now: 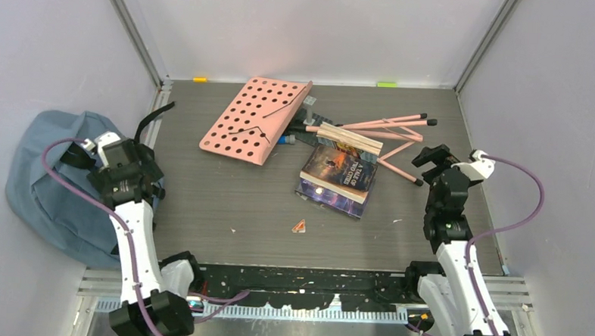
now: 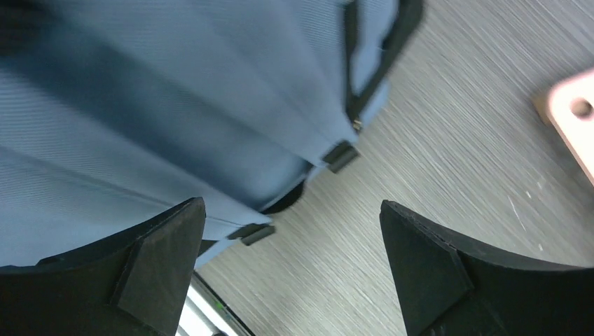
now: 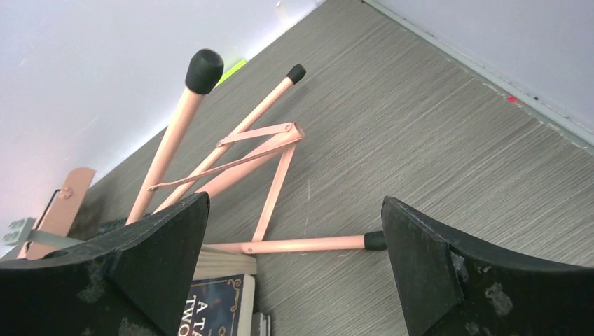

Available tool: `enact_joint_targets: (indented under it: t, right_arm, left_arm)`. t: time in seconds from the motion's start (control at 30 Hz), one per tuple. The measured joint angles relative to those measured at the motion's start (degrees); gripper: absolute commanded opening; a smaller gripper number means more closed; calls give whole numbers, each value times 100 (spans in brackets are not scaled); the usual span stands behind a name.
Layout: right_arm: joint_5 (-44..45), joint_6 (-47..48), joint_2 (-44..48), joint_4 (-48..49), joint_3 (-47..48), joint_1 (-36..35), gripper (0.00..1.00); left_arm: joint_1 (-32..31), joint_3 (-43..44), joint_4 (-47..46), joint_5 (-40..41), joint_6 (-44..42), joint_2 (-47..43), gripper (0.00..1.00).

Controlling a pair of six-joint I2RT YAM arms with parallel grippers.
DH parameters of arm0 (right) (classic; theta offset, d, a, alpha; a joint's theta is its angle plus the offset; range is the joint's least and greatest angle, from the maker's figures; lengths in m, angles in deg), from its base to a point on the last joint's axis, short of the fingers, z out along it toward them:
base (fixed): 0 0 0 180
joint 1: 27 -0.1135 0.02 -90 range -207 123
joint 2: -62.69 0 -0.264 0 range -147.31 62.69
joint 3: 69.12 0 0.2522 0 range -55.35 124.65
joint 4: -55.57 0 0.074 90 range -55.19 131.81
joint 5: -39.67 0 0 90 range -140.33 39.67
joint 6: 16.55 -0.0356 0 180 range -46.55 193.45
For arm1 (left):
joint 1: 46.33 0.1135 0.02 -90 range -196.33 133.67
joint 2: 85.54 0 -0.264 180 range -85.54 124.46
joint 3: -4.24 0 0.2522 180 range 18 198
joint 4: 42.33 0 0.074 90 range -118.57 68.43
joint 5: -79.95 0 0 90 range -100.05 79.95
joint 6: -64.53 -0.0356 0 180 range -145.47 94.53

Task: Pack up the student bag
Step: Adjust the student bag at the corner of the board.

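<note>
The blue-grey student bag [image 1: 48,180] lies slumped at the table's left edge, half off the grey surface; its fabric and black strap trim fill the upper left of the left wrist view [image 2: 175,105]. My left gripper [image 1: 139,157] hangs open and empty over the bag's right edge [image 2: 291,266]. A stack of books [image 1: 340,174] lies mid-table, one dark blue cover on top [image 3: 217,304]. A pink folding stand with a perforated board [image 1: 255,119] and black-tipped legs [image 3: 280,147] lies behind them. My right gripper [image 1: 435,160] is open and empty above the stand's legs [image 3: 294,266].
Grey walls enclose the table on three sides. A small orange scrap [image 1: 299,226] lies on the wood surface in front of the books. A yellow tag [image 1: 200,79] and a green tag [image 1: 387,84] sit at the back edge. A metal rail [image 1: 305,278] runs along the near edge.
</note>
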Motion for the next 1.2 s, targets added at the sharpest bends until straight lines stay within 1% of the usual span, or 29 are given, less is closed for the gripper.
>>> enact_joint_targets:
  t: [0.07, 0.13, 0.3, 0.47, 0.57, 0.7, 0.73, 0.83, 0.9, 0.93, 1.1, 1.17, 1.2]
  right_arm:
    - [-96, -31, 232, 63, -153, 0, 100]
    - [-168, -35, 348, 59, -262, 0, 100]
    - [-417, -31, 245, 96, -341, 0, 100]
    - [-673, -26, 15, 142, -343, 0, 100]
    - [-754, -24, -81, 179, -343, 0, 100]
    - [-872, -24, -216, 238, -343, 0, 100]
    - [-890, -22, -240, 249, -343, 0, 100]
    - [-898, -17, -262, 254, -348, 0, 100]
    - [-894, -7, -262, 254, -352, 0, 100]
    - [-892, -7, -262, 254, -354, 0, 100]
    - [-887, -4, -262, 256, -385, 0, 100]
    - [-887, -4, -262, 256, -387, 0, 100]
    - [-887, -4, -260, 256, -389, 0, 100]
  left_arm:
    - [398, 48, 0, 144, 103, -9, 99]
    - [529, 55, 0, 315, 177, -101, 98]
    - [546, 55, 2, 831, 249, -634, 99]
    - [549, 55, -35, 1318, 299, -859, 98]
    - [656, 55, -131, 1502, 339, -796, 98]
    - [920, 85, -319, 1541, 452, -501, 99]
    - [949, 127, -361, 1537, 457, -380, 97]
    - [975, 203, -538, 1370, 466, -37, 75]
    - [997, 199, -546, 1150, 481, 13, 60]
    - [1008, 186, -577, 1025, 496, -37, 52]
    - [1021, -107, -890, 374, 516, -717, 20]
    - [1025, -111, -935, 177, 507, -802, 6]
    - [1027, -111, -979, 70, 503, -824, 0]
